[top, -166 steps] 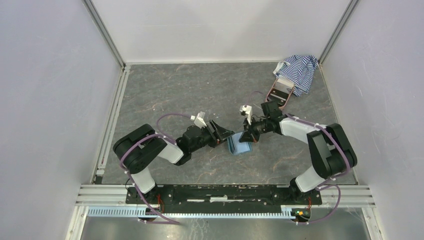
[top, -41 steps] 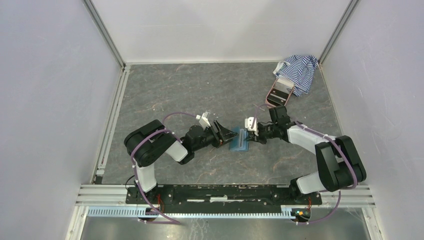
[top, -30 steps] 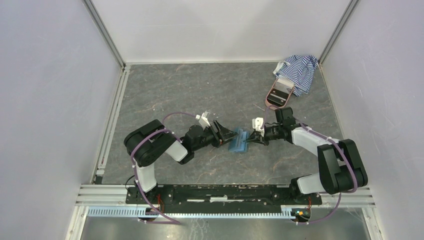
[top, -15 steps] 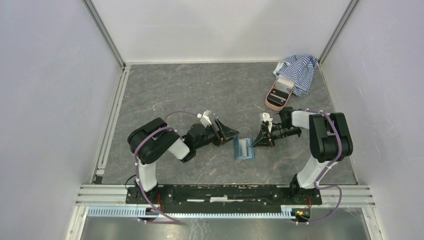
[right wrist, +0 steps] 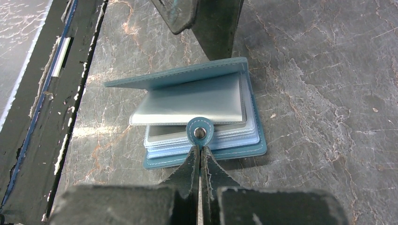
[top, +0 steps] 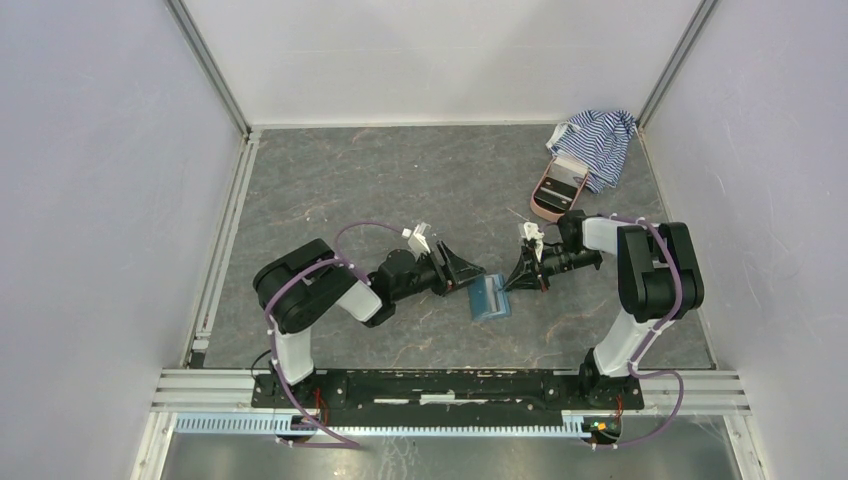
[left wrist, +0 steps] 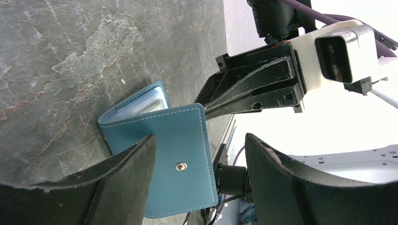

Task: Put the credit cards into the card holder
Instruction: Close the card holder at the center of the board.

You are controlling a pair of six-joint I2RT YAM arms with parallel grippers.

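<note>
Half a second ago the left jaws stood a little apart from the card holder [top: 489, 298]; now they have slid toward the right of the frame, and their tips lie just beside its upper left corner. The card holder itself has kept its spot, just below the middle of the table [top: 380, 180], after shifting down and right from where it lay a second ago. The right arm [top: 650, 270] has hardly moved in that half second. The left arm [top: 340, 290] reaches from the lower left of the top view, forearm low and pointing right. Its jaws are spread wide with nothing between them, and in its wrist view they frame the teal cover [left wrist: 173, 150]. The right arm is folded tightly over its base at the right, forearm stretched low toward the left. Its jaws are pressed fully together, and their tips meet the snap tab [right wrist: 200, 132] at the card holder's near edge in the right wrist view. Whether they pinch the tab or only touch it I cannot tell. The cover stands lifted off the stack of clear sleeves [right wrist: 197, 101], hinged at the left. A pink case [top: 556, 188] and a striped cloth [top: 598, 140] lie in the upper right corner, right against each other.
</note>
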